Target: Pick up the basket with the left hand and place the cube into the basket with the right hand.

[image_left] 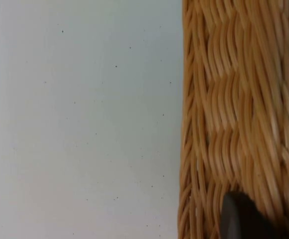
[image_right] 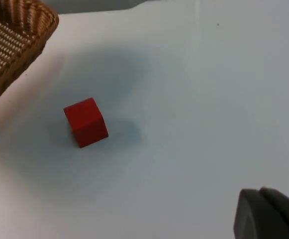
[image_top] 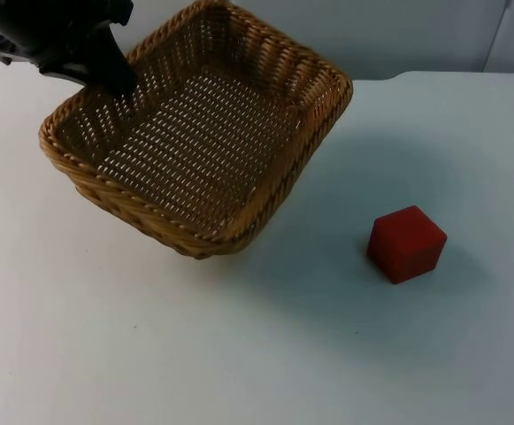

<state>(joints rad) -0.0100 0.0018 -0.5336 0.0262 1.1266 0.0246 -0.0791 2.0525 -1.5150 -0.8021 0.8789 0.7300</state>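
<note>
So your left gripper [image_top: 119,81] has the wicker basket [image_top: 199,133] pinched by its rim at the far left corner, and the basket's lifted off the white table [image_top: 239,354], tilted with the near edge hanging lower. You can see its shadow spreading on the table underneath and toward the cube. From the left wrist view you get the woven basket wall [image_left: 239,109] right up against a black fingertip [image_left: 241,219], bare table beside it.

The red cube [image_top: 406,243] is sitting flat on the table, off to the right of the basket and well apart from it. Nothing between them, nothing crowding the cube. In the right wrist view the cube [image_right: 86,122] sits on open table with a corner of the basket [image_right: 15,40] near it.

Your right gripper [image_right: 268,214] hangs above the table, away from the cube, not touching it. Can't tell whether its fingers are spread or closed from what's visible.
</note>
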